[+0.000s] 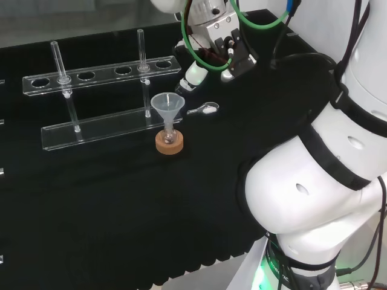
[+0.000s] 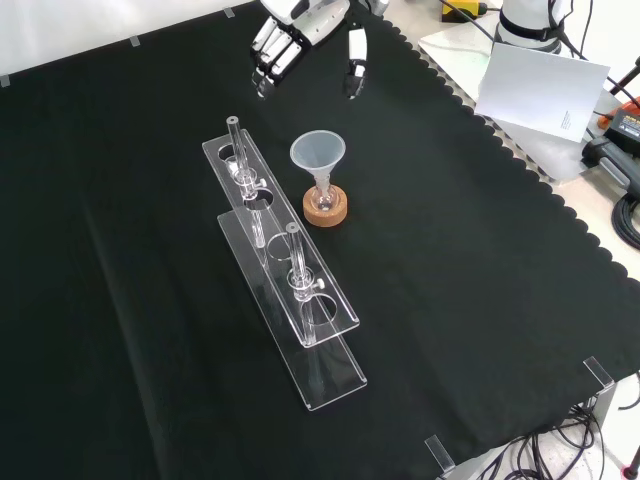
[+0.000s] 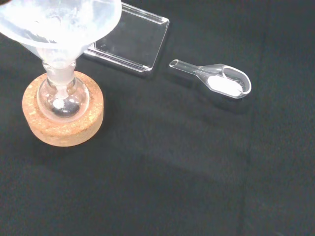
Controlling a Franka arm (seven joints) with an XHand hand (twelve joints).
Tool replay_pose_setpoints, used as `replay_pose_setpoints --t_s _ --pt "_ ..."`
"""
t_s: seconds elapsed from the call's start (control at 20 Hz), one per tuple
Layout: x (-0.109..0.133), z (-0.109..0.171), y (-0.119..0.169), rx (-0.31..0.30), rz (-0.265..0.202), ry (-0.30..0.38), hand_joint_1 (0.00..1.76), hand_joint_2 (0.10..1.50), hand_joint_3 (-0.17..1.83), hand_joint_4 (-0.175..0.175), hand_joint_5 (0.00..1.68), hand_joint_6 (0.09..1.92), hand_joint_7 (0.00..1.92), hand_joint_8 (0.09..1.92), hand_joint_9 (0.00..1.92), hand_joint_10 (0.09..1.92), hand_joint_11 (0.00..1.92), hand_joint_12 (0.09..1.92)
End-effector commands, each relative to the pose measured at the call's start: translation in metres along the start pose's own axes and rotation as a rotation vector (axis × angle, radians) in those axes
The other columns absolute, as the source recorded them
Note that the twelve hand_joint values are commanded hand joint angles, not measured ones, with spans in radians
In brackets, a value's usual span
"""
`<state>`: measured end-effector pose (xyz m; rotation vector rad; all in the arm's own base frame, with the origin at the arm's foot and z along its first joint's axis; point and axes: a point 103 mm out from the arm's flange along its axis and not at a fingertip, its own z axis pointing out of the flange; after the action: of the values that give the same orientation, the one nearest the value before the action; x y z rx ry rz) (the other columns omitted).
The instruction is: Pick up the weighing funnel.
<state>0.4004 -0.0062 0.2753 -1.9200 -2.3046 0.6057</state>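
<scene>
"Hand [image 2: 300, 22] state?"

"I saw it hang over the worktop [image 2: 450, 300], fingers apart, holding nothing. Weighing funnel [image 3: 221, 81] lay flat on the cloth, right of the funnel [image 1: 167, 107] in my head view."

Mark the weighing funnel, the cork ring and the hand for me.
weighing funnel [image 3: 204, 73]: wrist view, where its stem meets the scoop.
cork ring [image 3: 64, 136]: wrist view, on its outer side wall.
hand [image 1: 214, 31]: head view, on its palm.

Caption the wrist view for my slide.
Weighing funnel, holding white powder, lies on the cloth near the funnel and flask.
</scene>
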Motion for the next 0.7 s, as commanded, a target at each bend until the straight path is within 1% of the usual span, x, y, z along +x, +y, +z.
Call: replay_pose_setpoints --t_s 0.05,0.55,0.7 --pt "-0.015 0.004 -0.001 -0.013 0.008 0.038 0.56 0.68 0.26 -0.021 0.22 0.09 0.06 0.68 0.40 0.71 0.30 1.44" --pt "-0.048 0.020 0.008 -0.018 0.048 0.083 0.55 0.70 0.28 -0.026 0.24 0.09 0.10 0.69 0.43 0.71 0.30 1.44" --pt "-0.052 0.027 0.015 -0.022 0.056 0.078 0.56 0.70 0.28 -0.029 0.26 0.09 0.13 0.70 0.45 0.69 0.31 1.43"
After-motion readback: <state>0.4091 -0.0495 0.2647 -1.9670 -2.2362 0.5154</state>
